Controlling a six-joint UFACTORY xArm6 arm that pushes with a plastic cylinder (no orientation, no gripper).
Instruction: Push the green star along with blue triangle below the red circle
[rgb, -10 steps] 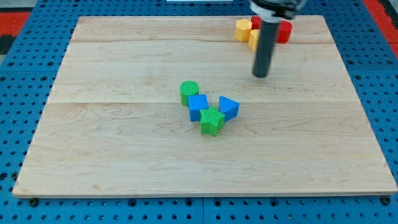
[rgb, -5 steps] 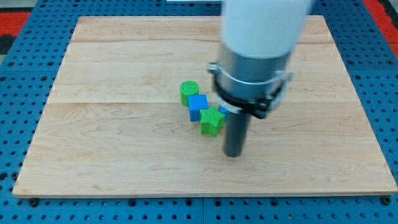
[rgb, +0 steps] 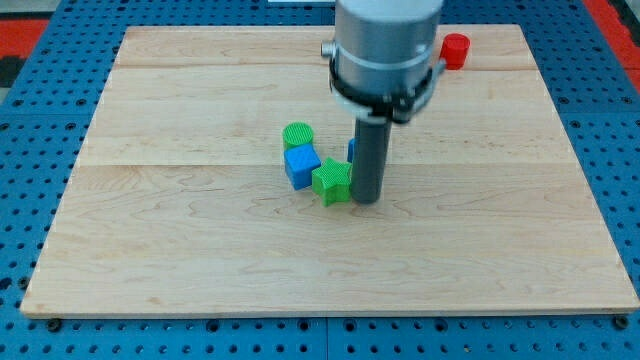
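Note:
The green star (rgb: 331, 182) lies near the middle of the board. My tip (rgb: 366, 199) stands right against its right side. The rod hides most of the blue triangle; only a sliver (rgb: 351, 152) shows at the rod's left edge, above the star. The red circle (rgb: 456, 50) sits at the view's top right, far above the star, partly hidden by the arm.
A blue cube (rgb: 301, 166) touches the star's left side, and a green cylinder (rgb: 297, 136) sits just above the cube. The arm's body (rgb: 385, 45) covers the board's top middle, and the yellow blocks seen there earlier are hidden.
My tip moved from the top right down around the blocks, then up to the star's right side. The star, blue cube and green cylinder have shifted a little to the left and up.

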